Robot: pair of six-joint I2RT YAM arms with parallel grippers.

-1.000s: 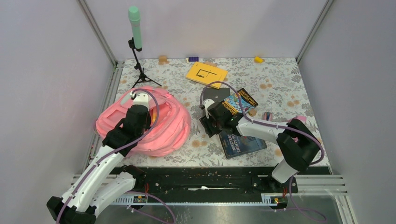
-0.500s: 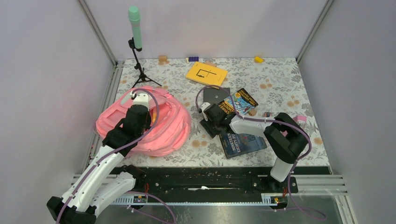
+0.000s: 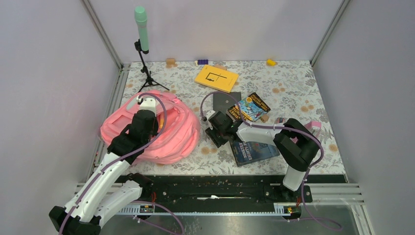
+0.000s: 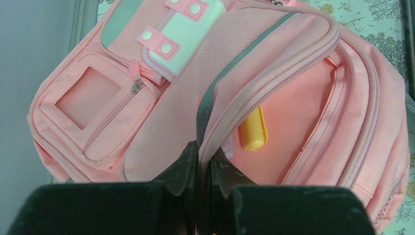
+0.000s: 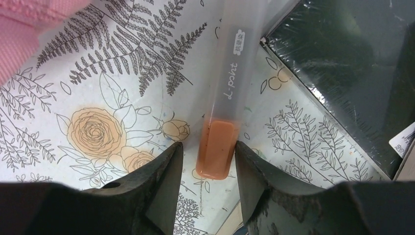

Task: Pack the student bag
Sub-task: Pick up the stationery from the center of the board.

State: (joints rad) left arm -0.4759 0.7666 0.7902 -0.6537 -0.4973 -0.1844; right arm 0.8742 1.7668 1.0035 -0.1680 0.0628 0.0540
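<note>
The student bag (image 3: 166,129), big and pink, lies at the left with its main compartment open. My left gripper (image 4: 204,154) is shut on the bag's zipper rim (image 4: 215,122). A yellow item (image 4: 253,128) rests inside the compartment. My right gripper (image 5: 208,147) is low over the table, just right of the bag, and also appears in the top view (image 3: 215,136). It is open and straddles the orange end (image 5: 215,149) of a translucent stick (image 5: 231,78) lying flat. The right finger (image 5: 254,166) is at the stick's side; a gap remains on the left.
A black plastic-wrapped notebook (image 5: 352,73) lies just beyond the stick. A colourful book (image 3: 252,106), a dark blue book (image 3: 254,151) and a yellow book (image 3: 216,77) lie on the floral table. A green-topped tripod stand (image 3: 141,22) is back left. A small pink thing (image 3: 314,125) lies far right.
My right gripper has lowered toward the table and its jaws have narrowed around the stick's orange end. The left arm and the bag have not moved.
</note>
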